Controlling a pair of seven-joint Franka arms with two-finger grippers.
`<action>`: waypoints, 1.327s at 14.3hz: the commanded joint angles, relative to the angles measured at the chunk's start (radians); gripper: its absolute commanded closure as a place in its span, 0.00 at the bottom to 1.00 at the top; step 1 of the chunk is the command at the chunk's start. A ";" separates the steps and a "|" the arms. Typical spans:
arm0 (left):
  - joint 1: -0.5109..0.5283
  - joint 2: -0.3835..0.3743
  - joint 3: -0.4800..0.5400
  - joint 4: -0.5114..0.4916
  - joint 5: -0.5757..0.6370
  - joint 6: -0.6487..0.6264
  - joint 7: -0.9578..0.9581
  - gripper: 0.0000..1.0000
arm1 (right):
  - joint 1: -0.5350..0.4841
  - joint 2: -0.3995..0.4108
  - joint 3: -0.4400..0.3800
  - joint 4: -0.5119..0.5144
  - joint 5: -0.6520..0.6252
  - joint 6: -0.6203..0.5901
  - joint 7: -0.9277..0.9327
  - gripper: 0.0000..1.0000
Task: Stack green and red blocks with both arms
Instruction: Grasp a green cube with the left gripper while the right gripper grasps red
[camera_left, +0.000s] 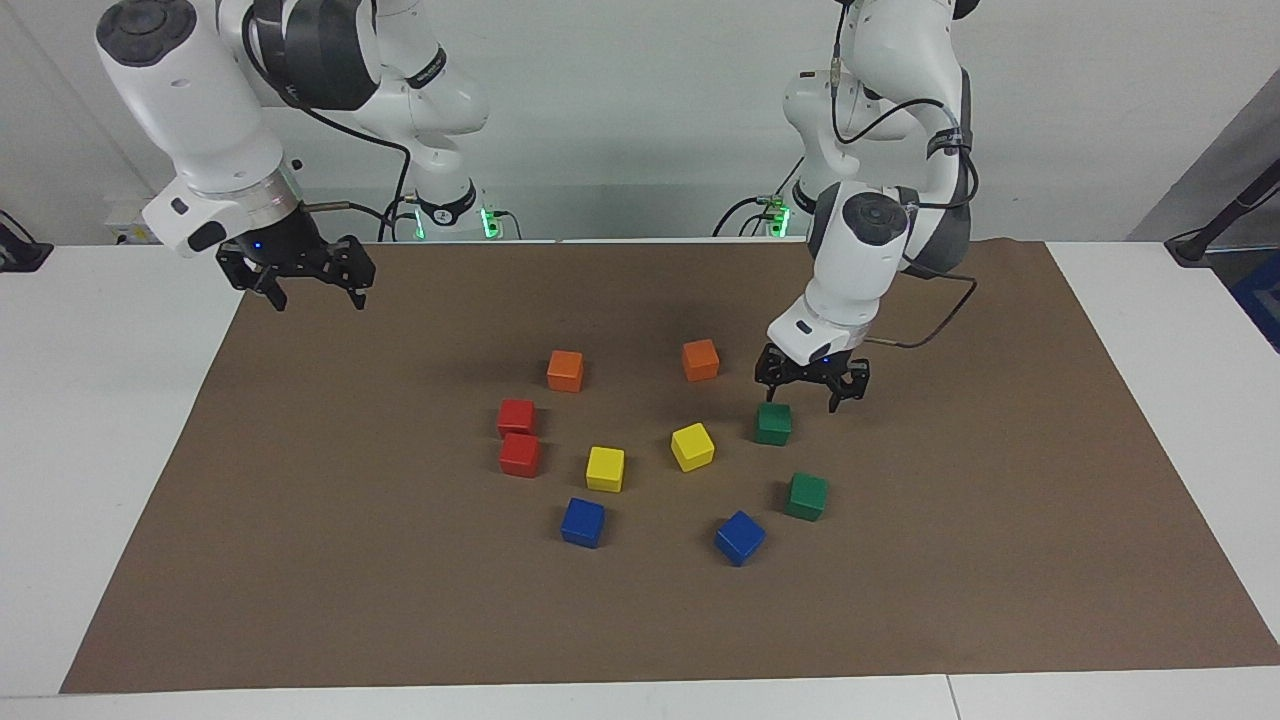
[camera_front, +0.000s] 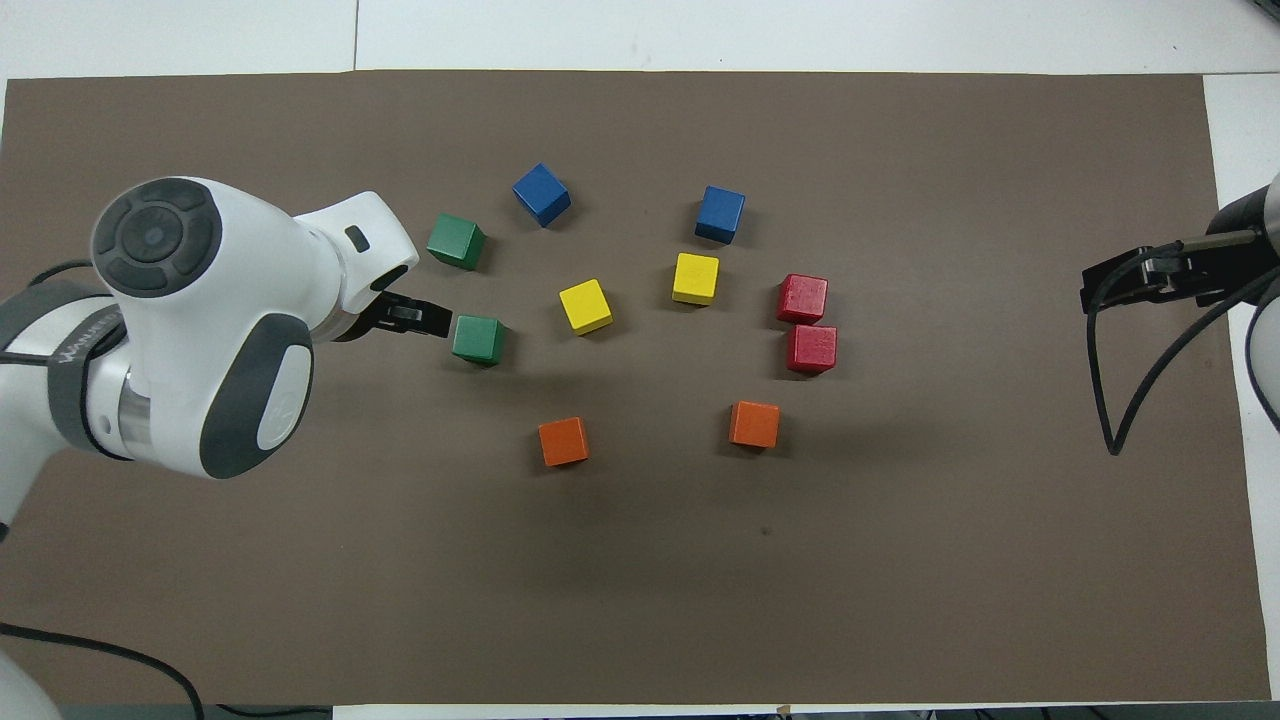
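- no readable writing is seen.
- the left gripper (camera_left: 812, 388) is held with jaws spread and empty over the mat (camera_left: 300, 520), just beside the nearer green block (camera_left: 773, 423).
- the right gripper (camera_left: 297, 281) is kept spread, empty, at the mat's edge.
- the red blocks (camera_left: 518, 436) are set touching; orange cubes (camera_left: 565, 370) lie nearer the robots.

A plain brown mat (camera_left: 300, 520) covers a white table (camera_left: 90, 400). On the mat sit two dark green cubes (camera_left: 773, 423) (camera_left: 806, 496), two bright red cubes (camera_left: 517, 417) (camera_left: 520, 454), two orange cubes (camera_left: 565, 370) (camera_left: 700, 359), two yellow cubes (camera_left: 605, 468) (camera_left: 692, 446) and two blue cubes (camera_left: 583, 522) (camera_left: 739, 537). The arms (camera_left: 860, 240) over the mat are glossy white with dark grey panels; their grippers (camera_left: 812, 389) (camera_left: 312, 288) are black.
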 joint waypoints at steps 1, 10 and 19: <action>-0.018 0.039 0.017 -0.025 -0.011 0.072 -0.010 0.00 | 0.043 -0.003 0.009 -0.096 0.013 0.120 0.082 0.00; -0.038 0.099 0.017 -0.042 -0.011 0.146 -0.040 0.06 | 0.224 0.084 0.009 -0.313 0.013 0.478 0.383 0.00; -0.037 0.116 0.018 -0.040 -0.011 0.148 -0.076 1.00 | 0.267 0.180 0.009 -0.377 0.013 0.625 0.573 0.00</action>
